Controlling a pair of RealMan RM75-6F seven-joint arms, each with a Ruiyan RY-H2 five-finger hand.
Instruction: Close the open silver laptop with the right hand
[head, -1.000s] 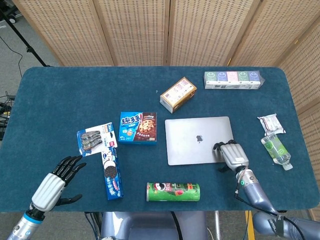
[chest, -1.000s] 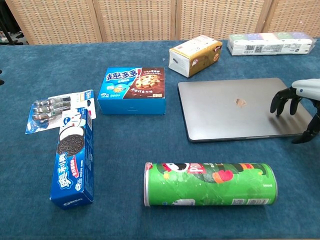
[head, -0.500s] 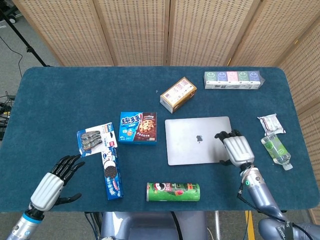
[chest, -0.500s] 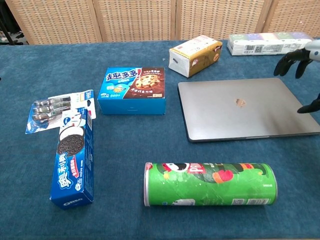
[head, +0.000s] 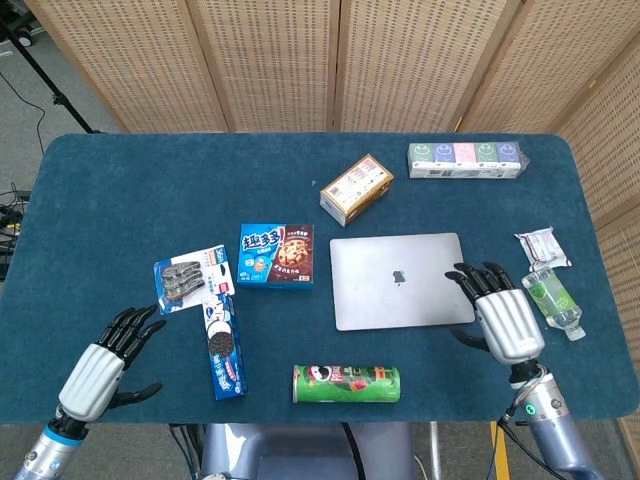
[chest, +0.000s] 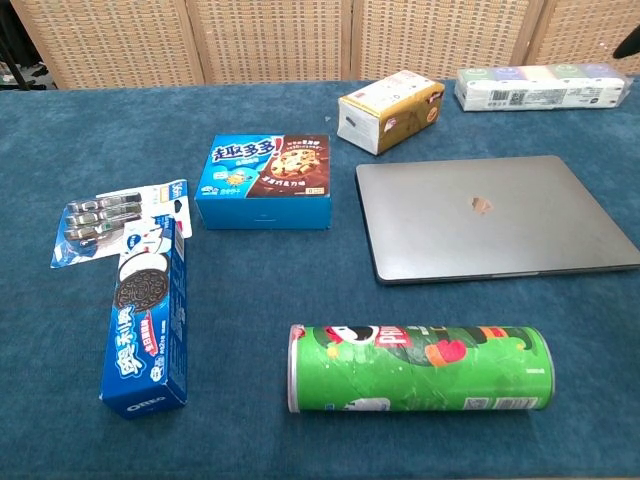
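Off the lid comes the right hand (head: 505, 320): a second ago its fingers rested on the silver laptop (head: 400, 280), and now it hangs just off the laptop's right edge, fingers spread, holding nothing. In the chest view it is gone from sight but for a dark fingertip at the upper right edge. That reads as a withdrawal, and I judge the job done: the laptop lies flat and shut on the blue table (head: 130, 200), right of centre, logo up, lid down in both views.

Down at the near left corner the left hand (head: 100, 362) hangs low over the cloth, fingers apart, empty, barely shifted from a second ago.

Now the labels, biggest first. Along the near edge lies the green Pringles can (chest: 420, 367), brand name legible on its side. Left of the laptop sits the blue cookie box (chest: 265, 180) with large Chinese characters I can't read with confidence. Further left, the long Oreo box (chest: 145, 325) shows "OREO" at its near end plus Chinese lettering. By the far right corner, a row of tissue packs (head: 466, 159), print too small. The tan box (head: 356, 188) behind the laptop: text unreadable. Beside the right edge, a small bottle (head: 551, 300) and a snack packet (head: 541, 246), both illegible.
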